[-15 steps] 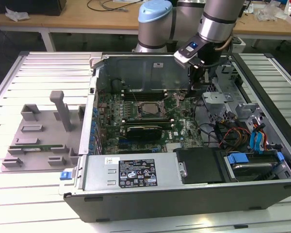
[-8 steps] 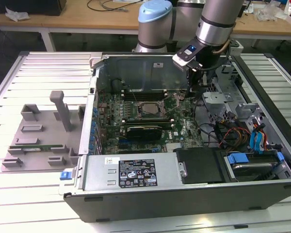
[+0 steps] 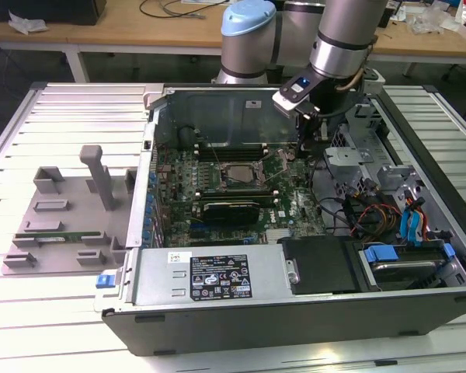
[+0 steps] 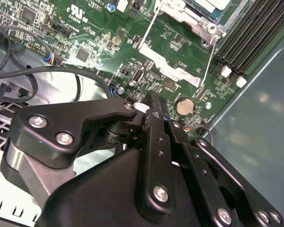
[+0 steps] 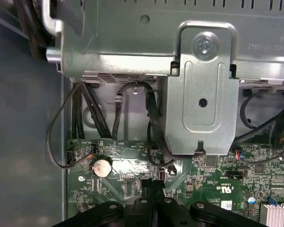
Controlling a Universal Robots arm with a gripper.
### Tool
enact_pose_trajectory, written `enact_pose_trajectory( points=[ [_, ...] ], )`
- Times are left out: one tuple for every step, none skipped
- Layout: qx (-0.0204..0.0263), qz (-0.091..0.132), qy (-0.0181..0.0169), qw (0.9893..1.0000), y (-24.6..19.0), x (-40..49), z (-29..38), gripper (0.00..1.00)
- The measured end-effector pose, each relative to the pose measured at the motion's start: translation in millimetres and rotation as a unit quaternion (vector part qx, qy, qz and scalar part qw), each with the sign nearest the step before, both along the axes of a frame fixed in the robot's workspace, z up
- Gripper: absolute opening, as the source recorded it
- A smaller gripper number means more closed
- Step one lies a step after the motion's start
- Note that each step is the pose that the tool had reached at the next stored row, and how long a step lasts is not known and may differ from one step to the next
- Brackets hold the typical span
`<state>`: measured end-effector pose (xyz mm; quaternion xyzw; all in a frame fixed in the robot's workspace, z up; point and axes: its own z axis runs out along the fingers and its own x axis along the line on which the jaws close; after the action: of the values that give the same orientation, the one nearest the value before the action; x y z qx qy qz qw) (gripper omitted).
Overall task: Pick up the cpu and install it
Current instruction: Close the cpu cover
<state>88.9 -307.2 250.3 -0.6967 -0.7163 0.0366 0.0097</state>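
The cpu [image 3: 237, 174] is a small silver-grey square lying flat in its socket in the middle of the green motherboard [image 3: 291, 210] inside the open computer case [image 3: 217, 315]. A corner of the cpu [image 4: 209, 4] also shows in the second wrist view, with the socket's metal plate [image 4: 173, 71] swung open beside it. My gripper [image 3: 305, 141] hangs low over the board towards the exterior view's right of the socket, apart from the cpu. Its black fingers [image 4: 151, 106] are pressed together near a round coin battery [image 4: 184, 106], with nothing seen between them. The fingertips [image 5: 154, 188] also show in the first wrist view.
A black card [image 3: 231, 207] stands in a slot just in front of the socket. Cables [image 3: 357, 214], a metal drive bracket [image 5: 201, 94] and blue-tabbed drives [image 3: 404, 256] crowd the case's right side. A grey tray with upright posts [image 3: 70, 210] sits on the slatted table at the left.
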Motion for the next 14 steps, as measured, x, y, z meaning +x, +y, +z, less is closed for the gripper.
enact_pose_trajectory(
  points=[
    [0.0, 0.0, 0.0, 1.0, 0.0, -1.3, -0.5, 0.11],
    [0.0, 0.0, 0.0, 1.0, 0.0, -3.7, -0.9, 0.11],
    [0.0, 0.0, 0.0, 1.0, 0.0, -6.2, -1.3, 0.11],
    [0.0, 0.0, 0.0, 1.0, 0.0, -8.1, -1.5, 0.11],
    [0.0, 0.0, 0.0, 1.0, 0.0, -10.8, -1.9, 0.11],
    [0.0, 0.0, 0.0, 1.0, 0.0, -12.3, -2.1, 0.11],
    [0.0, 0.0, 0.0, 1.0, 0.0, -13.3, -2.3, 0.11],
    [0.0, 0.0, 0.0, 1.0, 0.0, -14.2, -2.4, 0.11],
    [0.0, 0.0, 0.0, 1.0, 0.0, -15.7, -2.6, 0.11],
    [0.0, 0.0, 0.0, 1.0, 0.0, -17.6, -2.8, 0.11],
    [0.0, 0.0, 0.0, 1.0, 0.0, -19.3, -2.9, 0.11],
    [0.0, 0.0, 0.0, 1.0, 0.0, -21.1, -3.0, 0.11],
    [0.0, 0.0, 0.0, 1.0, 0.0, -23.0, -3.3, 0.11],
    [0.0, 0.0, 0.0, 1.0, 0.0, -24.6, -3.4, 0.11]
  ],
)
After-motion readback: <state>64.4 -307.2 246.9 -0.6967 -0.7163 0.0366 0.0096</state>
